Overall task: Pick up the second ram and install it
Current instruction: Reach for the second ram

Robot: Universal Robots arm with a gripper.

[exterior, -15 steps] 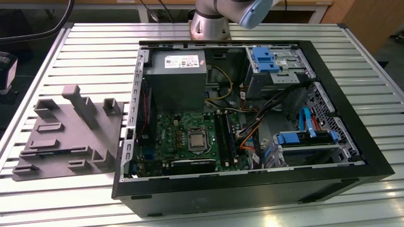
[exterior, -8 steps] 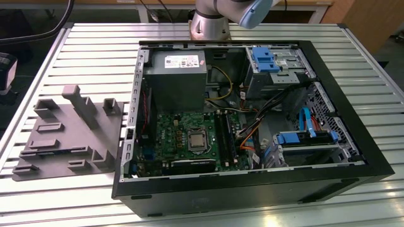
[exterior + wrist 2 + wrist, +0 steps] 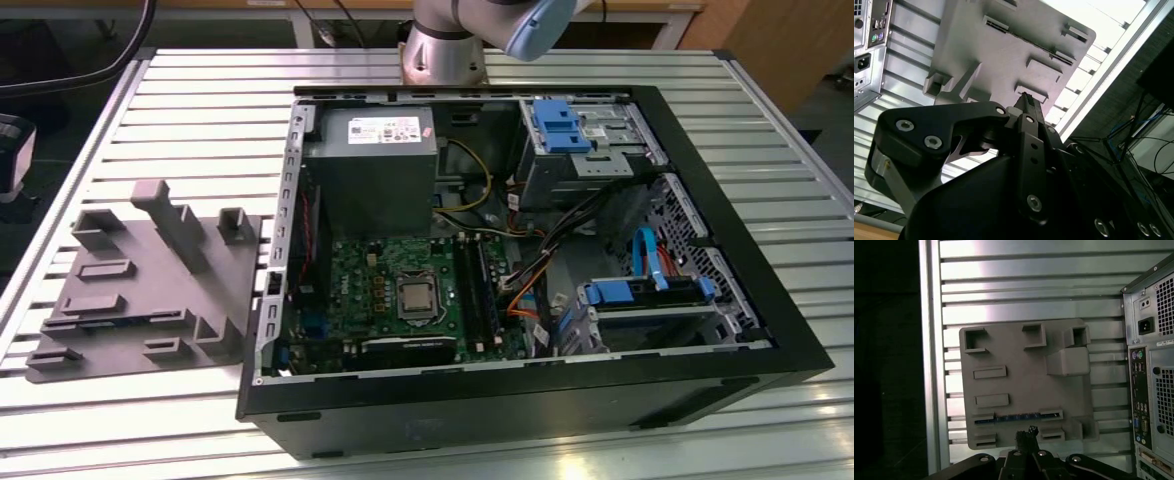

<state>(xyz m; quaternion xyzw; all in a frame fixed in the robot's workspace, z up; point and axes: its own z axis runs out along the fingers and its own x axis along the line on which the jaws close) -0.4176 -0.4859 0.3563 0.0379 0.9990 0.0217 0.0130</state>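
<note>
The gripper point(image 3: 1027, 432) hangs above the gray fixture point(image 3: 1019, 355), fingers pinched together and empty. The second ram point(image 3: 1016, 417) sits in a fixture slot, beside the open computer case point(image 3: 534, 410).

No word or number is reading clearly anywhere. In the exterior view, a white rectangular paper label point(image 3: 386, 128) is sitting on top of the grey metal power supply box point(image 3: 367, 175) inside the open black computer case point(image 3: 534, 405). It is carrying dark lines of print and a small coloured patch, all too small to make out. In the first wrist view, a small white sticker point(image 3: 1165, 343) is showing on the perforated grey rear panel of the case point(image 3: 1160, 300), just below the black power socket point(image 3: 1146, 325), and its print is too fine to read. Tiny marks beside the rear ports point(image 3: 1137, 371) are likewise staying illegible.
</note>
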